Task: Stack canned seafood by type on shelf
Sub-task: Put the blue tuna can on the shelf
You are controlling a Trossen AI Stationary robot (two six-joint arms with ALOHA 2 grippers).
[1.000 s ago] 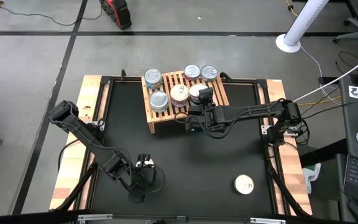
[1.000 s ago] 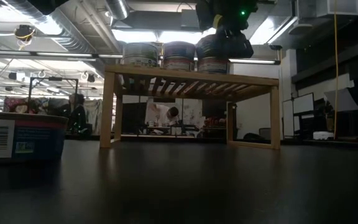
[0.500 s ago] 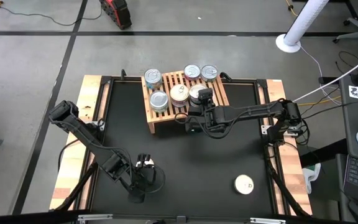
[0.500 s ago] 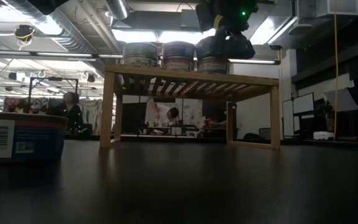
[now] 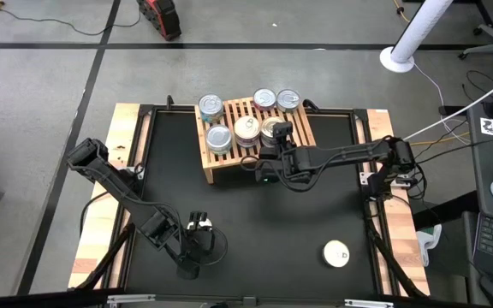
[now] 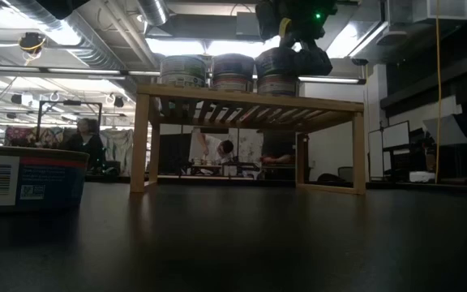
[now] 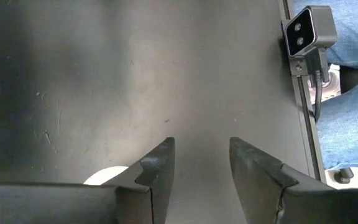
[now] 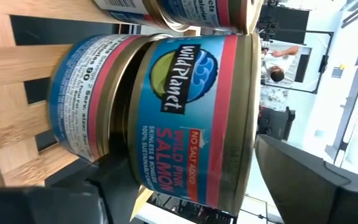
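At the centre of the high view, the right gripper (image 5: pixel 274 131) is spread apart around a salmon tin (image 8: pixel 191 118) set atop a matching tin on the shelf (image 5: pixel 215 162), so types stay together. At lower left, the left gripper (image 5: pixel 202 233) is parked, part-open and empty.

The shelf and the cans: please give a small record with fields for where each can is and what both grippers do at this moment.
shelf: light wood, at table's far side
cans on shelf: six spots, at least two of them stacks of two
salmon can: upper can of one stack
right gripper: open, fingers either side of salmon can
loose can: on black table, near side
left gripper: open, holding nothing, low over table
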